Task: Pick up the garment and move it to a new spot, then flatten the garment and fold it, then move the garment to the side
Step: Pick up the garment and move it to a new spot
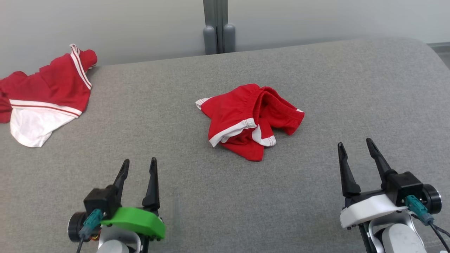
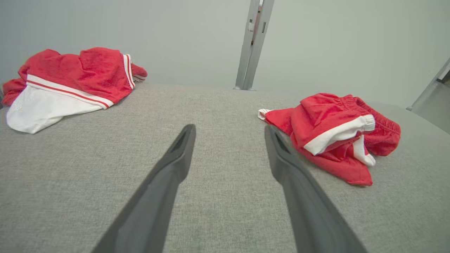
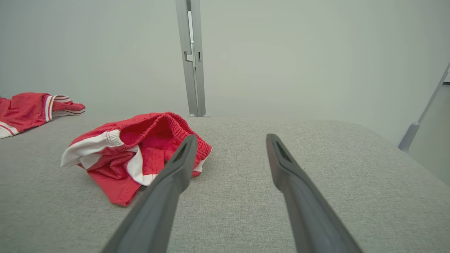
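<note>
Found red garment (image 1: 251, 119) bunched at frame centre on tabletop (image 1: 334, 80), neither flattened nor folded. Noted left gripper (image 1: 139, 161) and right gripper (image 1: 355, 142) released, empty, near lower corners. Judged flattening, folding, shifting aside all outstanding.

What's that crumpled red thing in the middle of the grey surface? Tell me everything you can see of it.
It looks like a pair of red shorts in soft knit cloth, with white bands at the hems and a gathered elastic waistband. It lies crumpled in a loose heap, folded over itself, near the middle of the grey fabric surface. Only that surface touches it.
</note>
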Controlling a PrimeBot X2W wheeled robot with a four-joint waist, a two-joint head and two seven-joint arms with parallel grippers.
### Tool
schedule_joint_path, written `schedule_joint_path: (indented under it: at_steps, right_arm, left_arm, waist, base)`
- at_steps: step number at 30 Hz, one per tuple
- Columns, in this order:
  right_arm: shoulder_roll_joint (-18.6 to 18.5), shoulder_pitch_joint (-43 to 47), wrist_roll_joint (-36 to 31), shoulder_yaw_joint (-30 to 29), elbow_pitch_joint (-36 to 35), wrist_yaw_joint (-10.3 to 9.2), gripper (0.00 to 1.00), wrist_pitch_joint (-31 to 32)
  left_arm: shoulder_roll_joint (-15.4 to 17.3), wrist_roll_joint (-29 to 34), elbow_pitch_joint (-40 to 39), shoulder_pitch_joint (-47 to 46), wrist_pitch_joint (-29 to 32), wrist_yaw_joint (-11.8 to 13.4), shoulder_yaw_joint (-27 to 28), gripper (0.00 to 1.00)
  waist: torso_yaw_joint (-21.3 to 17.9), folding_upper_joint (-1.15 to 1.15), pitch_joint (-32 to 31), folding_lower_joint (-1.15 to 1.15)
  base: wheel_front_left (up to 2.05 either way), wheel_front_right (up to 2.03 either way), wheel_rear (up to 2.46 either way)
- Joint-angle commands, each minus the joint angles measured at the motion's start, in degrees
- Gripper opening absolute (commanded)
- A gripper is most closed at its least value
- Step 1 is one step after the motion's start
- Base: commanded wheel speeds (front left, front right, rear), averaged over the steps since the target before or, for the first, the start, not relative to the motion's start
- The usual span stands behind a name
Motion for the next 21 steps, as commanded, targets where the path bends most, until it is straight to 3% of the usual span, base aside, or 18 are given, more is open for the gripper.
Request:
schedule_joint_path:
  at_steps: [1, 10, 21]
  right_arm:
    - [-0.1, 1.0, 0.4, 0.4, 0.1, -0.06, 1.00, -0.2]
    - [-0.1, 3.7, 2.8, 3.0, 0.8, -0.06, 1.00, -0.2]
    - [-0.1, 4.2, 4.9, 3.1, 1.6, -0.06, 1.00, -0.2]
  left_arm:
    - [-0.5, 0.9, -0.9, 2.0, 0.0, 0.3, 1.5, 1.00]
    - [-4.6, 6.2, -4.5, 11.1, 0.0, -2.5, 11.5, 1.00]
    - [-7.5, 10.5, -3.9, 12.9, 0.0, -5.8, 15.9, 1.00]
  waist:
    - [1.0, 0.00, -1.9, 0.00]
    - [1.2, 0.00, -4.5, 0.00]
    - [1.8, 0.00, -5.0, 0.00]
  base:
    - [0.00, 0.00, 0.00]
    - [0.00, 0.00, 0.00]
    - [0.00, 0.00, 0.00]
